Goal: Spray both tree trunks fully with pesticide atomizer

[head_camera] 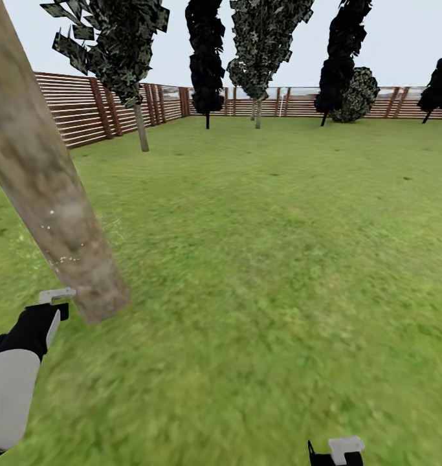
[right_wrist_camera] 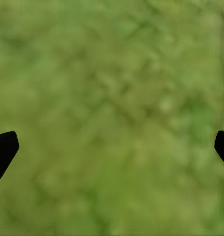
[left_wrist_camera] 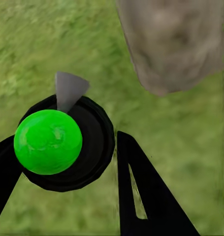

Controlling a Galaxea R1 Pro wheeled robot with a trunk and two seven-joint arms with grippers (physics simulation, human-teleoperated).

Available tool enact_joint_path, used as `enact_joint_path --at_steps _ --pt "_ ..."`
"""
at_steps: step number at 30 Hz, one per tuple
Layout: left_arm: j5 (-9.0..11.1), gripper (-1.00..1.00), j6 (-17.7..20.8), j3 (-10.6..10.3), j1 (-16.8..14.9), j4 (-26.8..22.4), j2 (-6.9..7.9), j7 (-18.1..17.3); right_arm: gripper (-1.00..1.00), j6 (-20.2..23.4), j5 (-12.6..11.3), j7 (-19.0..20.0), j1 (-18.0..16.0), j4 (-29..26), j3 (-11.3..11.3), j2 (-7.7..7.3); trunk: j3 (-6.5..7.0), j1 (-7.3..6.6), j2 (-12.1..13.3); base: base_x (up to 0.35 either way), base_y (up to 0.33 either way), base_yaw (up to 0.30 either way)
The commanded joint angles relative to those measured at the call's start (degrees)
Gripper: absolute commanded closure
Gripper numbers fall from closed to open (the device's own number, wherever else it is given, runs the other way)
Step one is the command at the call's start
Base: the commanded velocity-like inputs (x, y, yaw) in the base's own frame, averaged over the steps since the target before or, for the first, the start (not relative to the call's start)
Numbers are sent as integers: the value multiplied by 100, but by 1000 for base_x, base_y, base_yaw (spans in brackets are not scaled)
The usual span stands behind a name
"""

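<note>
1. One thick tree trunk [head_camera: 49, 194] dominates the left of the head view, its long axis slanting from the upper left corner down to a base on the grass [head_camera: 259, 272] just beside the left gripper [head_camera: 52, 304]; pale beige-grey bark, mottled and rough, with a few light specks low on it.
2. Seen from the left wrist, the same tree trunk [left_wrist_camera: 176, 42] meets the lawn as a broad grey-brown column, wider than the gripper's fingers [left_wrist_camera: 146, 196].
3. Left gripper [left_wrist_camera: 67, 162] is clamped on the pesticide atomizer [left_wrist_camera: 62, 142], viewed end-on from the left wrist: a glossy bright green rounded body set in a black circular collar, with a small grey wedge-shaped nozzle [left_wrist_camera: 68, 91] pointing out over the grass, to one side of the trunk base. Its long axis runs roughly along the camera's line of sight.
4. Right gripper [right_wrist_camera: 112, 147] hangs over blurred grass with its two black fingertips [right_wrist_camera: 3, 147] wide apart and nothing between them; its white and black top shows at the bottom edge of the head view [head_camera: 340, 450].
5. Across the lawn, a second pale-trunked tree [head_camera: 141, 126] stands near the brown horizontal-slat fence [head_camera: 85, 110], with dark bushy trees [head_camera: 206, 58] along the far side under a grey sky.
</note>
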Motion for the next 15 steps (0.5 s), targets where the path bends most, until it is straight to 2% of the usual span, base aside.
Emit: enact_joint_path --at_steps 1,7,11,15 --pt "-18 100 28 10 -4 -10 -5 3 -100 -18 57 -26 -5 9 -27 2 -5 0 -2 169 -246 0" --pt "-36 100 25 18 1 -3 2 5 -100 -17 53 -26 -5 9 -28 2 -5 0 -2 208 -219 17" --pt "-39 100 9 27 159 55 38 5 -100 -17 53 -26 -5 9 -28 2 -5 0 -2 214 -215 239" --pt "-25 100 -273 28 365 67 37 16 -100 -16 53 -26 -5 9 -28 2 -5 0 -2 224 -203 276"
